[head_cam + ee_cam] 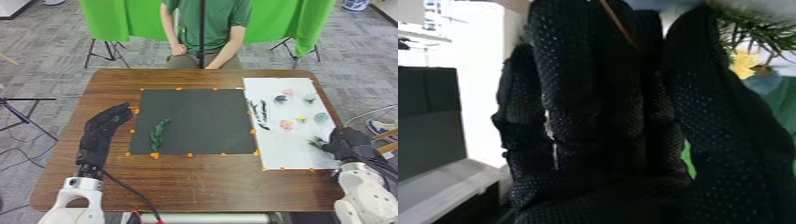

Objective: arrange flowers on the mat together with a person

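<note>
In the head view, my right hand [352, 142] is at the white sheet's right edge, beside a dark green needle-leaved sprig [317, 142]. In the right wrist view, the right hand [598, 110] has straight fingers; a thin brown stem lies across them and the sprig [746, 30] shows by the thumb. My left hand [108, 119], fingers straight, is left of the dark mat [204, 122]. A leafy green stem [158, 134] lies on that mat. The white sheet [298, 157] bears a pink flower [286, 124], a yellow flower [301, 119], several other blooms and dark twigs [258, 114].
Orange markers line both mats' edges on the brown table [204, 190]. Across the table a person sits with both hands low by the far edge. A black cable [129, 187] runs beside my left arm.
</note>
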Available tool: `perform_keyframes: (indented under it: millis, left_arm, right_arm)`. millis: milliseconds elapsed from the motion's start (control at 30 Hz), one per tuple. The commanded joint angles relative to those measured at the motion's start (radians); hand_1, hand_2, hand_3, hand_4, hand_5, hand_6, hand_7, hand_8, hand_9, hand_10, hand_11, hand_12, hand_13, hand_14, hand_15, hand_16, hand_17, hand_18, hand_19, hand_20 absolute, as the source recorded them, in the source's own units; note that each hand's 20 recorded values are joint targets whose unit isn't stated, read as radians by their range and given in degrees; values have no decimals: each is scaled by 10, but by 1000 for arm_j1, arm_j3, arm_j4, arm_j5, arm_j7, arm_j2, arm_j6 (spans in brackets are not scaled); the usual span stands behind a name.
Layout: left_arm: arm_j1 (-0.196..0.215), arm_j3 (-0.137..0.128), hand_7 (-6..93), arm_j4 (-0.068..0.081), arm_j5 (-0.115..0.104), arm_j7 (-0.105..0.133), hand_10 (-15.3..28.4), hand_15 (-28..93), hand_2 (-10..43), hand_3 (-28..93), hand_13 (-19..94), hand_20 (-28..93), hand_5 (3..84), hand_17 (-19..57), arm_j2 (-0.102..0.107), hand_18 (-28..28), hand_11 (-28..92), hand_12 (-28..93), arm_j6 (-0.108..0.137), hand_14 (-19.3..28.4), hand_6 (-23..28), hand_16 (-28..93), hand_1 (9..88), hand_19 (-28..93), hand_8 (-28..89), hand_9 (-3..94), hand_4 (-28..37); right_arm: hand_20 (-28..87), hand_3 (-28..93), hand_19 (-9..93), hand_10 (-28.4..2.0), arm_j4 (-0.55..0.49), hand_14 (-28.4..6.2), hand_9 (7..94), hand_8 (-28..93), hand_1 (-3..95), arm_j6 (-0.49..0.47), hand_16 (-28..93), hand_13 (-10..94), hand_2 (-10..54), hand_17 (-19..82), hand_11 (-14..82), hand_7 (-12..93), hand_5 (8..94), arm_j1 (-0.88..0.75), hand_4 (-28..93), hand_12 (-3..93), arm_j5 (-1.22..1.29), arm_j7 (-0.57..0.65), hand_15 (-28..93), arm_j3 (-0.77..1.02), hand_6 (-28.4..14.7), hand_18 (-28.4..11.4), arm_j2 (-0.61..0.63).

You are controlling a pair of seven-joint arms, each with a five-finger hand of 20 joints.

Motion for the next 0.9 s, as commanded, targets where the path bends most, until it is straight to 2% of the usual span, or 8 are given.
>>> perform_keyframes:
  millis: [33, 67, 200, 333, 600, 633, 733, 900]
  left_arm:
    - [20, -5, 160, -4, 6, -5, 118, 140, -67, 602, 350, 202, 476, 68, -8, 107, 173, 169, 3, 154, 36, 60, 329, 63, -55, 436, -142]
    - [19, -6, 159, -5, 5, -10, 118, 139, -67, 603, 350, 202, 476, 67, -9, 107, 173, 169, 1, 154, 36, 60, 329, 63, -55, 437, -142]
    - [23, -9, 159, -7, 7, -9, 118, 140, -67, 603, 350, 202, 476, 67, -11, 107, 172, 169, -1, 153, 37, 60, 329, 63, -55, 437, -141]
    - [26, -12, 158, -7, 9, -12, 118, 141, -68, 604, 351, 202, 476, 67, -12, 108, 172, 169, -4, 154, 37, 60, 329, 64, -54, 437, -142]
    - [21, -14, 158, 4, 2, -23, 118, 142, -68, 604, 350, 201, 475, 66, -2, 108, 172, 169, -6, 155, 37, 60, 327, 63, -54, 437, -141]
    - [27, -16, 159, 1, -1, -20, 118, 141, -68, 604, 350, 201, 475, 66, 0, 108, 172, 170, 0, 155, 37, 59, 327, 63, -54, 437, -141]
    - [23, -18, 158, 5, -2, -26, 118, 140, -68, 604, 349, 201, 476, 66, 7, 108, 172, 169, 2, 155, 37, 59, 327, 63, -54, 436, -142]
    - [24, -20, 157, 8, -5, -36, 118, 139, -68, 604, 349, 201, 475, 66, 18, 108, 172, 170, 6, 155, 37, 60, 326, 63, -54, 436, -142]
  right_arm:
    - [451, -139, 703, -76, 44, -64, 913, 72, 847, -26, 344, 857, -95, 405, 91, 179, 781, -33, 114, 375, 19, 8, 341, -32, 3, -214, 29]
    - [454, -233, 716, -75, 42, -64, 925, 76, 885, -15, 346, 870, -95, 405, 91, 182, 795, -34, 193, 381, 20, 8, 347, -33, 6, -217, 27]
    - [450, -282, 739, -76, -12, -65, 937, 80, 916, 2, 349, 909, -95, 411, 178, 202, 850, -41, 311, 353, 51, 19, 365, -16, 20, -227, 18]
    - [452, -283, 742, -76, -96, -65, 937, 81, 921, 23, 360, 915, -95, 409, 207, 204, 863, -43, 331, 341, 67, 47, 371, 12, 17, -230, -14]
    - [460, -283, 751, -80, -243, -71, 937, 87, 922, 95, 367, 914, -95, 401, 226, 203, 870, 18, 349, 341, 72, 47, 389, -8, 12, -237, -75]
    - [461, -283, 751, -81, -250, -72, 937, 88, 921, 95, 368, 914, -95, 400, 227, 203, 870, 45, 352, 341, 72, 39, 392, -26, 12, -238, -81]
    - [464, -283, 754, -82, -273, -74, 937, 90, 919, 81, 370, 910, -95, 396, 231, 203, 871, 132, 360, 343, 79, 34, 401, -90, 11, -240, -113]
    - [468, -283, 757, -84, -235, -77, 937, 92, 917, 59, 369, 906, -95, 392, 237, 204, 872, 307, 366, 343, 85, 12, 413, -263, 10, -241, -190]
